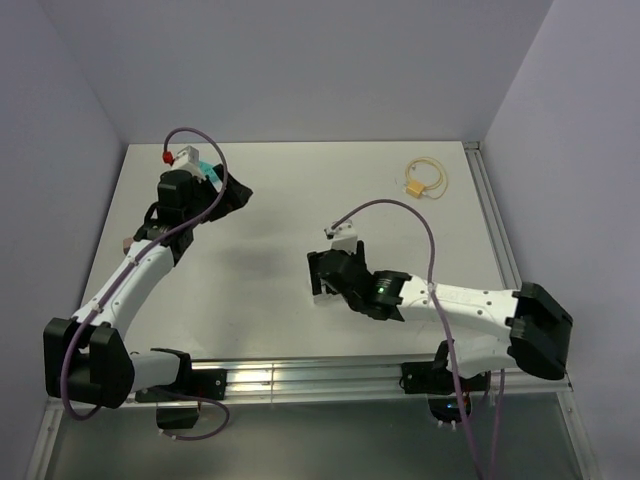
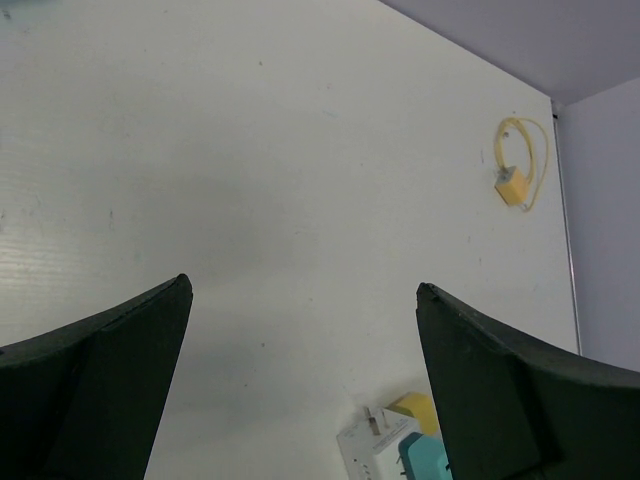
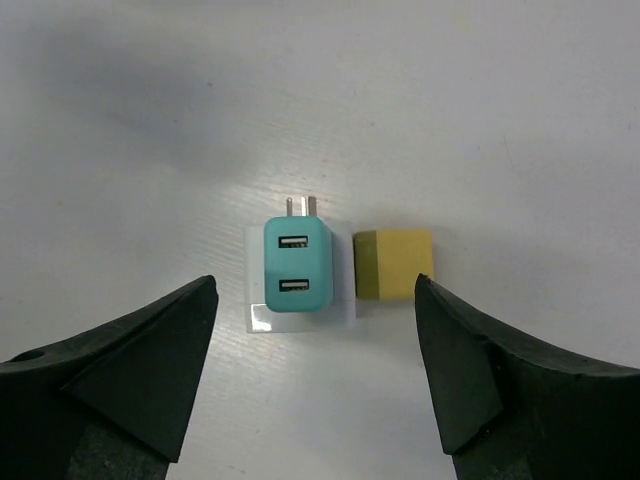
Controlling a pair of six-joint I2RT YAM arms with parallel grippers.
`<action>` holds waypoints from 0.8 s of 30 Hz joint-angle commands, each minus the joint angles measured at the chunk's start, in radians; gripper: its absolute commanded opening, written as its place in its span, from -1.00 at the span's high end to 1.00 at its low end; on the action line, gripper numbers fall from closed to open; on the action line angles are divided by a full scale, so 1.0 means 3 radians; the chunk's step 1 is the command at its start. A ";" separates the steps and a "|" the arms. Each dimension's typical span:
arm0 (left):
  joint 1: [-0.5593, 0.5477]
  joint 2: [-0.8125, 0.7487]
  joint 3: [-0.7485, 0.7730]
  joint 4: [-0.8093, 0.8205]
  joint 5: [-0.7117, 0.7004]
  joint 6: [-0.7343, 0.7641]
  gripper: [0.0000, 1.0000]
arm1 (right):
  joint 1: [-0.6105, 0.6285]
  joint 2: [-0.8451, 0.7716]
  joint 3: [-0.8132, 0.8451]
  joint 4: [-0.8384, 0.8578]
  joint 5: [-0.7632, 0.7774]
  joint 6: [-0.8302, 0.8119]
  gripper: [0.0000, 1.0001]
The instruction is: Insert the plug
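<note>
— Where is the plug [image 2: 511, 186] from you?

— Far off on the right side of the bench [image 1: 270, 220], at the end of the coiled yellow cable [image 1: 426, 177]. It is well apart from both arms. My right end effector [image 3: 314, 288] is the nearer one; my left end effector [image 2: 302, 285] hangs over the far left of the bench, fingers spread, nothing between them.

— And the charger [image 3: 297, 265]?

— Straight below my right wrist, lying on a white base [image 3: 300, 318]. A yellow block [image 3: 395, 264] sits just beside it on the right. Its long axis runs away from me, with the prongs [image 3: 301, 205] at the far end. The two USB ports [image 3: 292, 243] face up at my camera, one behind the other along that axis.

— Are you gripping it?

— No. The right fingers stand wide apart, one on each long side, around both the charger and the block, touching neither.

— So what decides the next move?

— I judge it is the gap: the plug lies beyond and to the right of my right end effector, and it has to come over those upward ports.
</note>
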 commanded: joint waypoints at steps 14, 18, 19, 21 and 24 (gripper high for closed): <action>0.0508 -0.0067 0.0352 -0.1235 -0.1039 -0.0269 -0.99 | -0.0628 -0.1315 -0.0431 0.0088 -0.0847 -0.0147 -0.76; 0.0876 -0.0011 0.0439 -0.1384 -0.1008 -0.0294 -0.99 | -0.0628 -0.1325 -0.0528 0.0138 -0.0959 -0.0106 -0.75; 0.1008 0.0005 0.0490 -0.1445 -0.1038 -0.0299 -0.99 | -0.0623 -0.1305 -0.0549 0.0159 -0.1010 -0.0096 -0.74; 0.1126 0.0091 0.0566 -0.1496 -0.1105 -0.0269 -0.99 | -0.0628 -0.1243 -0.0610 0.0230 -0.1061 -0.0081 -0.73; 0.1295 0.0224 0.0653 -0.1608 -0.1329 -0.0156 -0.96 | -0.0628 -0.1273 -0.0722 0.0404 -0.1225 -0.0111 -0.72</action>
